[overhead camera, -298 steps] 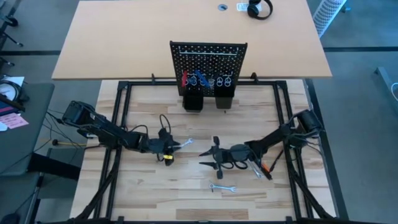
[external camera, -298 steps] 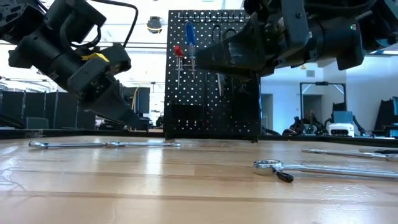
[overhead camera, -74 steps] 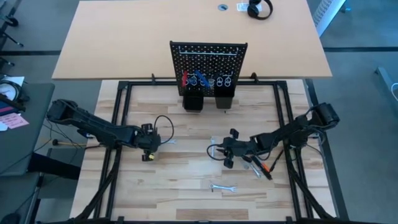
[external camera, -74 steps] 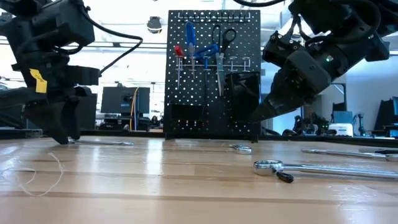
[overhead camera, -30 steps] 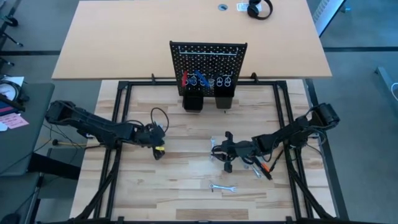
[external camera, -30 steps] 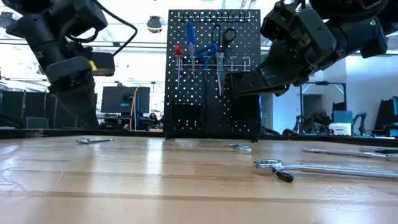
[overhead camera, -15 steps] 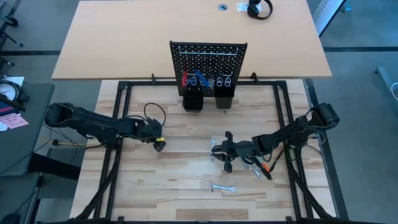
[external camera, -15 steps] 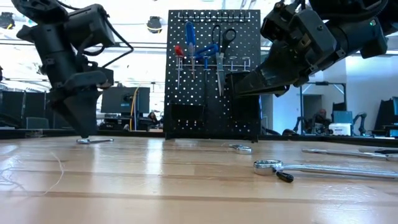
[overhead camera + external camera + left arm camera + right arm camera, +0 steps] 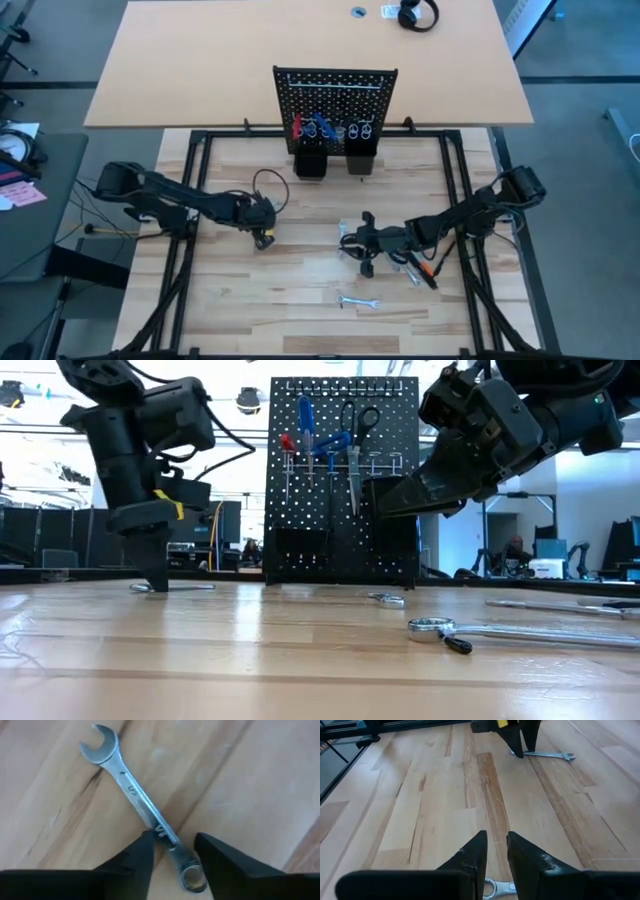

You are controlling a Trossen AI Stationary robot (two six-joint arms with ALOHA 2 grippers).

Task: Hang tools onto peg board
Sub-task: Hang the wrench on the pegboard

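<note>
From above, the peg board (image 9: 335,100) is standing at the far middle of the table (image 9: 300,300), already carrying a red-handled tool (image 9: 295,127) and blue-handled tools (image 9: 320,127) in its hooks. The left gripper (image 9: 264,236) is reaching down at the left-centre of the boards, and the right gripper (image 9: 352,243) is waiting right of centre. A small wrench (image 9: 357,301) is lying near the front edge, and an orange-and-black tool (image 9: 428,270) is lying beside the right arm — so several tools are not yet hung.

At table height, the left gripper is pointing straight down with its tips at the short wrench (image 9: 172,587) lying flat on the wood. The scissors (image 9: 358,435) are hanging on the board next to the blue screwdriver (image 9: 305,420). A long wrench (image 9: 500,628) is resting in the near right, untouched.

Past the left wrist, the short wrench (image 9: 142,807) is lying flat, and the two dark fingers (image 9: 142,857) are standing apart on either side of its shank near the ring end — not closed on it.

Past the right wrist, that gripper's fingers (image 9: 475,852) are sitting a narrow gap apart hovering over the ring end of a wrench on the boards.

By my judgement the job is roughly half done: four or so tools are up, and at least four are left on the table.
</note>
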